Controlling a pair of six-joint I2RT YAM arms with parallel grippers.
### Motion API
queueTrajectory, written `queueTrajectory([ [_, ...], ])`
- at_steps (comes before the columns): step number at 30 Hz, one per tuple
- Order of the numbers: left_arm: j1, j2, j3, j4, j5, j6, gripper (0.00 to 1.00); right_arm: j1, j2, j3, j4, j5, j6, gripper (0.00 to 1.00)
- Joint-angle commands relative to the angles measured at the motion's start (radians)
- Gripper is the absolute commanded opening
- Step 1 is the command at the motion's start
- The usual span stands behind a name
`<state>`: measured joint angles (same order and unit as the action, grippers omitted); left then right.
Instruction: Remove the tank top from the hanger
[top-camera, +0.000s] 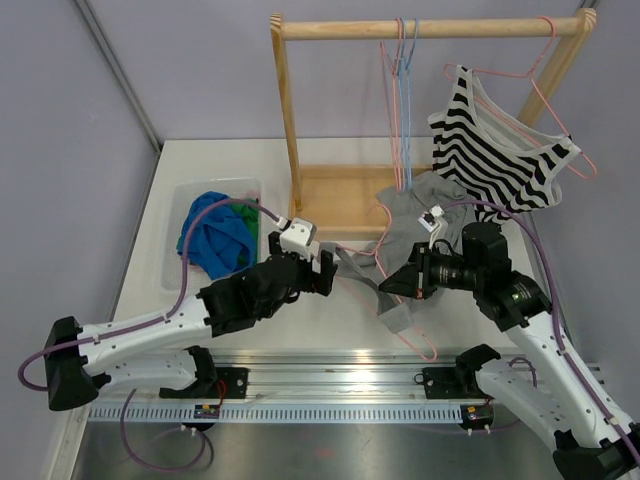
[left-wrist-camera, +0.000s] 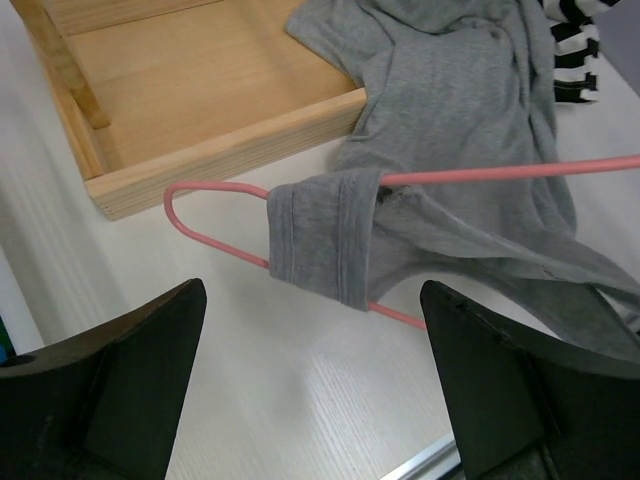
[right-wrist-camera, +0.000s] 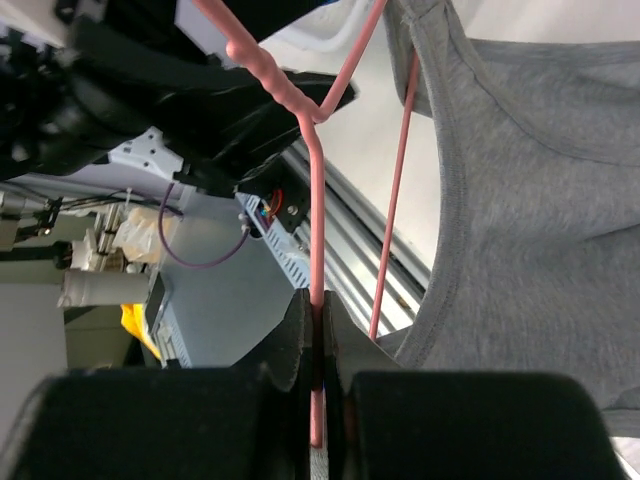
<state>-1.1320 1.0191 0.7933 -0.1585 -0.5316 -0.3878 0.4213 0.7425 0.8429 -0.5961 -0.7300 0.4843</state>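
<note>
Grey cotton, the tank top (top-camera: 420, 212) (left-wrist-camera: 470, 110) (right-wrist-camera: 540, 180) lies crumpled on the white table (top-camera: 330, 320). Its lower part lies by the wooden tray (top-camera: 340, 195) (left-wrist-camera: 200, 90) at the foot of the rack (top-camera: 290, 120). One strap (left-wrist-camera: 320, 235) is looped around the near end of the pink wire hanger (top-camera: 400, 330) (left-wrist-camera: 220, 186) (right-wrist-camera: 316, 220). The wire runs in one side of the loop and out the other, so the top is on the hanger there. The rest of the hanger runs over the cloth towards my right side.

My right pincer (top-camera: 395, 285) (right-wrist-camera: 318, 310) is clamped tight on the hanger. In the right wrist view the wire stands pinched between the two pads, close below its twisted neck. The grey cloth hangs just beside it.

My left pincer (top-camera: 325, 270) (left-wrist-camera: 312, 300) is spread wide and grips nothing. The left wrist view shows both fingers (left-wrist-camera: 130, 370) well apart over bare table, with the looped strap a little ahead and between them, touching neither.

Further off, a black-and-white striped top (top-camera: 500, 150) hangs on another pink hanger from the rack's rail at the right. Two bare hangers (top-camera: 400, 80), one pink and one blue, hang nearer the middle of the rail. To the left of the tray stands a clear bin (top-camera: 180, 200) holding blue and green cloth.
</note>
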Motion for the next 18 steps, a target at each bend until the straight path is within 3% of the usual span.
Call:
queueTrajectory([
  [1,-0.005,0.030,0.006,0.097,-0.074,0.017,0.87,0.048,-0.018,-0.001,0.142,-0.062,0.077,0.00],
  [6,-0.005,0.059,0.006,0.111,-0.083,0.018,0.67,0.057,-0.025,-0.001,0.180,-0.097,0.100,0.00],
  [10,-0.005,0.090,0.044,0.031,-0.180,0.007,0.19,0.057,-0.045,0.038,0.130,-0.077,0.057,0.00],
  [13,-0.005,0.064,0.066,-0.044,-0.290,-0.025,0.01,0.056,-0.046,0.064,0.101,-0.080,0.034,0.00],
  [18,-0.005,-0.030,0.116,-0.243,-0.519,-0.188,0.00,0.057,-0.023,0.114,0.016,-0.129,-0.058,0.00],
])
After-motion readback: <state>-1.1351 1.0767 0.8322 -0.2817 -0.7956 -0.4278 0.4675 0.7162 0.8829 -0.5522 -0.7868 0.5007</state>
